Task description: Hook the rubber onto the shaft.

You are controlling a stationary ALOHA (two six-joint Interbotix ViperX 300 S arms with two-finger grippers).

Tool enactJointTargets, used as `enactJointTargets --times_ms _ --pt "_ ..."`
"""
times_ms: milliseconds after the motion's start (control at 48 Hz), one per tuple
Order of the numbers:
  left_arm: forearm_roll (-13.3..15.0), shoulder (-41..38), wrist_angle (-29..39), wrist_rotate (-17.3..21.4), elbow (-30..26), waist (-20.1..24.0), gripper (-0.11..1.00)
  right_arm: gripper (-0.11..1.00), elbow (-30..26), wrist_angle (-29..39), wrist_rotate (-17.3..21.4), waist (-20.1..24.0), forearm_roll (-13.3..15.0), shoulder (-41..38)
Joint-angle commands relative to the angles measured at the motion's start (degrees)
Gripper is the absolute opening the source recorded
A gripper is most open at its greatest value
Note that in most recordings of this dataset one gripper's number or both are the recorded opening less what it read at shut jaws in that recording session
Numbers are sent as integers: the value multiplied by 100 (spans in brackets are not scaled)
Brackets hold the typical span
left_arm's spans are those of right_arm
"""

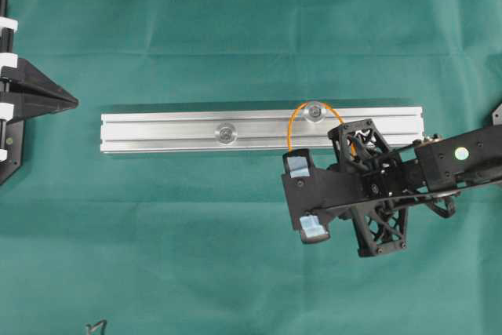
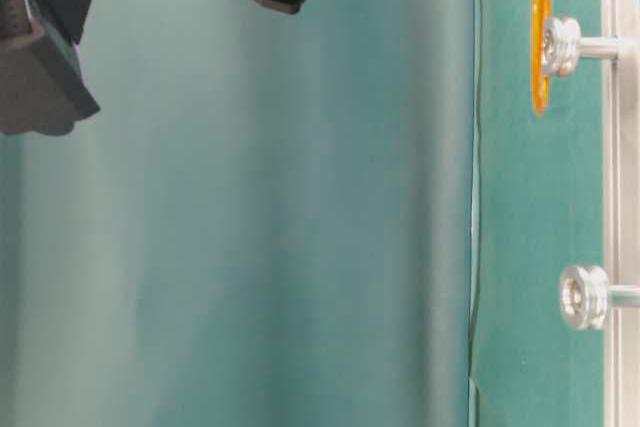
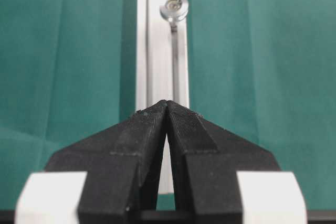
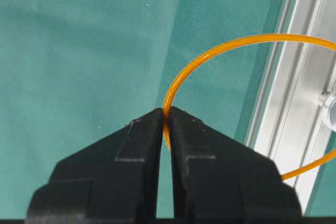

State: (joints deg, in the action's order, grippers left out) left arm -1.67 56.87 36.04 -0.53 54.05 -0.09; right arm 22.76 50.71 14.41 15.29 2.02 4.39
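I have the rubber pinched in my right hand, whose tips are closed tight on one strand of the orange loop. From the pinch the loop arcs away over the green cloth and across the silver rail. In the overhead view the band rises from the hand, curves around the far side of the right-hand shaft and comes back toward the arm, so the shaft sits inside the arc or right at its edge. In the table-level view the orange strip hangs just beside that shaft's knurled head; I cannot tell whether it has dropped below the head onto the stem.

What matters for the next move, as I read it: the shaft lies ahead of my right hand, across the width of the rail, and the loop's long axis runs from the hand straight toward it. Pulling back toward the hand's side should seat the band against the stem, if it is low enough.

The second shaft stands further left along the rail, bare. My left hand is shut on nothing, parked at the rail's far left end and well apart from the band, so the right arm is plainly nearer. The counter carries the cloth and the rail.
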Motion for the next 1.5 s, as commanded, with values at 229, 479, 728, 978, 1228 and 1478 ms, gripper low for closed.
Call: enactJointTargets --times_ms 229,479,728,978,1228,1478 --pt "-18 -44 -26 0 -176 9 2 7 -123 -229 694 35 -9 -9" --pt "-18 -44 -26 0 -176 9 2 7 -211 -272 1679 26 -18 -114" --pt "-18 -44 -26 0 -176 9 2 7 -202 -272 2813 35 -18 -132" --pt "-18 -44 -26 0 -176 9 2 7 -220 -281 3911 35 -18 -132" --pt "-26 -44 -26 0 -176 9 2 7 -255 -378 4702 26 -18 -167" --pt "-26 -44 -26 0 -176 9 2 7 -325 -492 4869 35 -18 -211"
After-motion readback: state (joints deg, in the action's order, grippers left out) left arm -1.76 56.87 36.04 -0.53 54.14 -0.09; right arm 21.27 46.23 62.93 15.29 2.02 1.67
